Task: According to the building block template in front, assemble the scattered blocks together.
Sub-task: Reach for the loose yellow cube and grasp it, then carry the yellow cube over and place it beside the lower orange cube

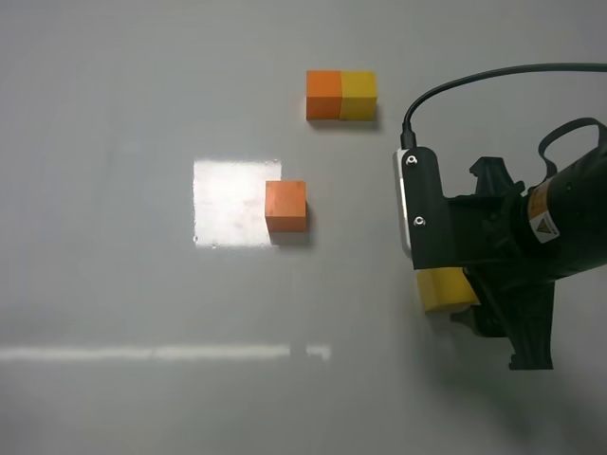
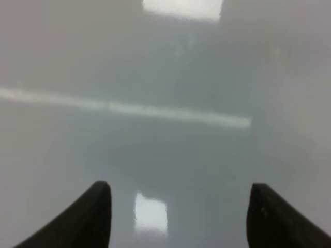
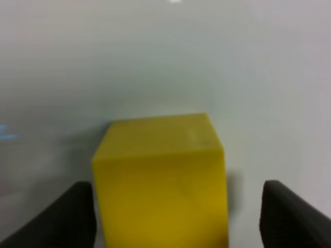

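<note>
The building block template [image 1: 341, 95], an orange cube joined to a yellow cube, lies at the far middle of the table. The loose orange cube [image 1: 285, 207] sits alone near the centre. The loose yellow cube [image 1: 444, 289] rests on the table at the right, partly under my right arm. In the right wrist view the yellow cube [image 3: 160, 175] stands between the fingers of my right gripper [image 3: 178, 222], which is open, with a gap on one side. My left gripper [image 2: 178, 217] is open and empty over bare table; it does not show in the exterior view.
A bright glare patch [image 1: 232, 216] lies just left of the orange cube, and a thin light strip [image 1: 152, 353] runs nearer the front. The right arm's black cable [image 1: 474, 81] arcs close to the template.
</note>
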Robot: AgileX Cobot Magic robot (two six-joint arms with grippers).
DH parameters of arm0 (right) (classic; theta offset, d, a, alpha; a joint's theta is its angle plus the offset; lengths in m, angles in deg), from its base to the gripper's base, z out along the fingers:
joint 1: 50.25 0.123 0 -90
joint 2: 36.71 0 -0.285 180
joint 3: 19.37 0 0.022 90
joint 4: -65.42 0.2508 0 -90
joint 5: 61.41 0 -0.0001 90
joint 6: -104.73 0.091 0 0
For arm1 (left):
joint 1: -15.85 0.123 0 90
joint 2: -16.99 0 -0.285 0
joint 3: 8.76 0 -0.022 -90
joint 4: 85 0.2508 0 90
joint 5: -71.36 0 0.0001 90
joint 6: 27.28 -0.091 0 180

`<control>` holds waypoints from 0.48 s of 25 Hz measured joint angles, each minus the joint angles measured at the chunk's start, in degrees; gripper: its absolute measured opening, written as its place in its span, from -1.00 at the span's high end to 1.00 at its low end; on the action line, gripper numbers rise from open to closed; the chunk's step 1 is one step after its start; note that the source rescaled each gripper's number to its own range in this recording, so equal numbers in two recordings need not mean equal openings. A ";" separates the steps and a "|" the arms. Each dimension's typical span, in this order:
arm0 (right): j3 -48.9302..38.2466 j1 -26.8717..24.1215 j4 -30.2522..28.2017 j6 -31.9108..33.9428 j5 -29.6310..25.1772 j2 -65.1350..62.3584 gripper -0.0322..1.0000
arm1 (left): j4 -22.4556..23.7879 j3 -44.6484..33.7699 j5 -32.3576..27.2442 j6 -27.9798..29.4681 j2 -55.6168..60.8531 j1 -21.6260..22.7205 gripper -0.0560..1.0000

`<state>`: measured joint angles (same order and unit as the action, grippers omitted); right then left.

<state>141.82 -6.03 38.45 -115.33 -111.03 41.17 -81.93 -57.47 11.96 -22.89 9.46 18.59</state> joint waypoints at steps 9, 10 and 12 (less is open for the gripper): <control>0.00 -0.60 1.90 -0.02 0.27 0.00 0.71 | 0.00 0.00 0.00 0.00 0.00 0.00 0.08; 0.00 -0.60 2.61 -0.21 0.21 0.00 0.94 | 0.00 0.00 0.00 0.00 0.00 0.00 0.08; 0.00 -0.60 3.63 -0.96 0.02 0.00 0.94 | 0.00 0.00 0.00 0.00 0.00 0.00 0.08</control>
<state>141.82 -6.62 42.08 -116.29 -111.00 41.17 -81.93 -57.47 11.96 -22.89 9.46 18.59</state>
